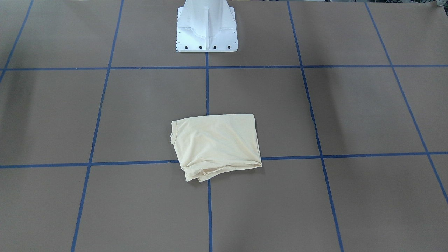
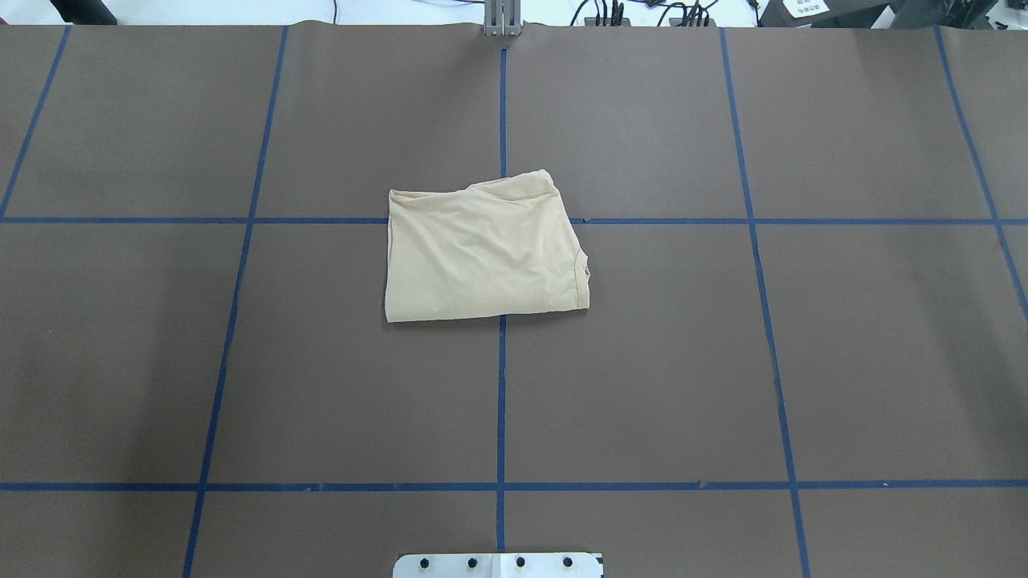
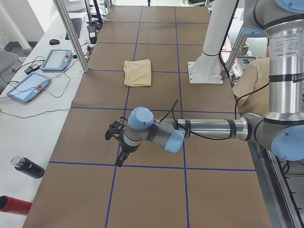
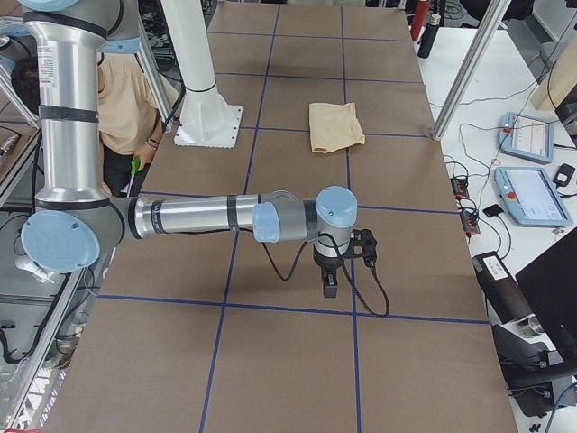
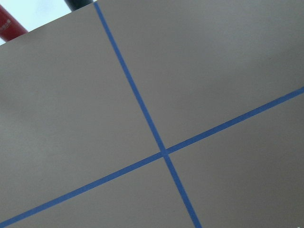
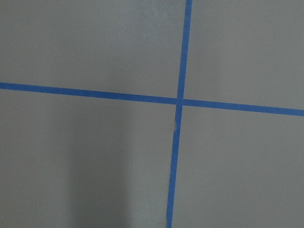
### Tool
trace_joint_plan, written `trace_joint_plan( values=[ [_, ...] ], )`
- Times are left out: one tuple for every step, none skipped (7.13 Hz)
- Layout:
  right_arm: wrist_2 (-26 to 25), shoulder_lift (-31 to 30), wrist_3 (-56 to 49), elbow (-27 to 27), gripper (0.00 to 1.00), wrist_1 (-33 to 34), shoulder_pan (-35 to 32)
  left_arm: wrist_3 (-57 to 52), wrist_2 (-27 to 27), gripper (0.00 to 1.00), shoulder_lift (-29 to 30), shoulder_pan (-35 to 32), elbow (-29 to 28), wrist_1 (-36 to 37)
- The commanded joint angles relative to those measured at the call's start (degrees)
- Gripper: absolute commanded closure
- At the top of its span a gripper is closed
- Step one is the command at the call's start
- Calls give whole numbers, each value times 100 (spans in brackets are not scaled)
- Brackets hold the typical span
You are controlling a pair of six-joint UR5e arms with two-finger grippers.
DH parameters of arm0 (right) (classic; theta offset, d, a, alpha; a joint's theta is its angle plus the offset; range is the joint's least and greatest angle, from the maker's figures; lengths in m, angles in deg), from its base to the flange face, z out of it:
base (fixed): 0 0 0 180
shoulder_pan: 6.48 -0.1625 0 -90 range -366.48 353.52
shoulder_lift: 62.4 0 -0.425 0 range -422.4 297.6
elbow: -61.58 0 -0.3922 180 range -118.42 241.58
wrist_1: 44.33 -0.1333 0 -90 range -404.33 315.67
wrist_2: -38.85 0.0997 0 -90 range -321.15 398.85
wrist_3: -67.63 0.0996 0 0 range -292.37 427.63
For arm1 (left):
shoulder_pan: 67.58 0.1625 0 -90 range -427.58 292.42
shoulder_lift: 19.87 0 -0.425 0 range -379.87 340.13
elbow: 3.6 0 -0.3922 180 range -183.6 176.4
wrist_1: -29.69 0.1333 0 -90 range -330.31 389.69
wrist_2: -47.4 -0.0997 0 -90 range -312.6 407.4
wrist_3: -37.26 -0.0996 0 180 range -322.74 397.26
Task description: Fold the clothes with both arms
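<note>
The pale cream-yellow T-shirt (image 1: 217,143) lies folded into a compact rectangle at the middle of the brown table; it also shows in the overhead view (image 2: 482,249) and both side views (image 3: 137,72) (image 4: 335,126). Its print and label are hidden. Neither arm touches it. My left gripper (image 3: 120,159) hangs over the table's left end, far from the shirt, pointing down. My right gripper (image 4: 326,284) hangs over the right end, also pointing down. I cannot tell whether either is open or shut. Both wrist views show only brown paper and blue tape lines.
The white pedestal base (image 1: 206,31) stands at the robot's side of the table. Teach pendants (image 3: 28,88) (image 4: 532,194) and bottles (image 3: 28,167) lie on the white bench beyond the far edge. A person (image 4: 122,99) sits behind the robot. Metal posts (image 3: 71,35) stand at the far edge.
</note>
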Motion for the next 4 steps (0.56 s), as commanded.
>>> trace_joint_plan(
  values=[
    [0,-16,1,20,0,7,4,-5,23,0,-54,-42,148,421],
    [-17,-8,1,28,0,16,12,29,75,0,-255,-25,348,414],
    [-9,-34,1,37,0,-2,21,21,93,0,-266,-25,342,353],
    [-87,-25,45,-103,0,-2,21,-31,76,0,-266,-16,368,317]
  ],
)
